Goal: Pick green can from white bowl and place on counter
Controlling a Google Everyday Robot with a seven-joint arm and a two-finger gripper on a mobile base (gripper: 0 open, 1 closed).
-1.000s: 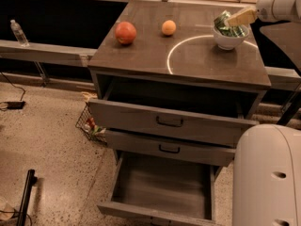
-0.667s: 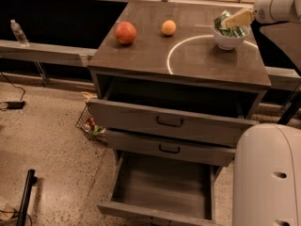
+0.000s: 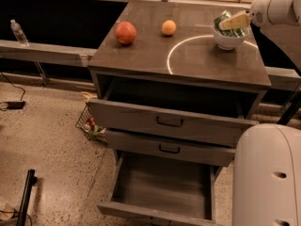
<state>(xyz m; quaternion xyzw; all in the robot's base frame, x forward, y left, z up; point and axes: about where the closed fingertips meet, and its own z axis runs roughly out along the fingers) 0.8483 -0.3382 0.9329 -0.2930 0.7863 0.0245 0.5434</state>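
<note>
The green can (image 3: 223, 17) lies tilted in the white bowl (image 3: 229, 41), which stands at the back right of the counter (image 3: 188, 62), on the thin white curved line. My gripper (image 3: 231, 22) reaches in from the right on its white arm (image 3: 277, 8). It lies across the top of the can, just above the bowl's rim, and hides part of the can.
A red apple (image 3: 125, 32) and an orange fruit (image 3: 169, 27) sit at the back left of the counter. The top drawer (image 3: 169, 121) is pulled out a little and the bottom drawer (image 3: 162, 185) is wide open. My white base (image 3: 268, 173) is at the lower right. A wire basket (image 3: 91, 125) stands on the floor to the left.
My gripper has edged slightly left and down over the can in the bowl. The can, bowl and fruit have not moved.
</note>
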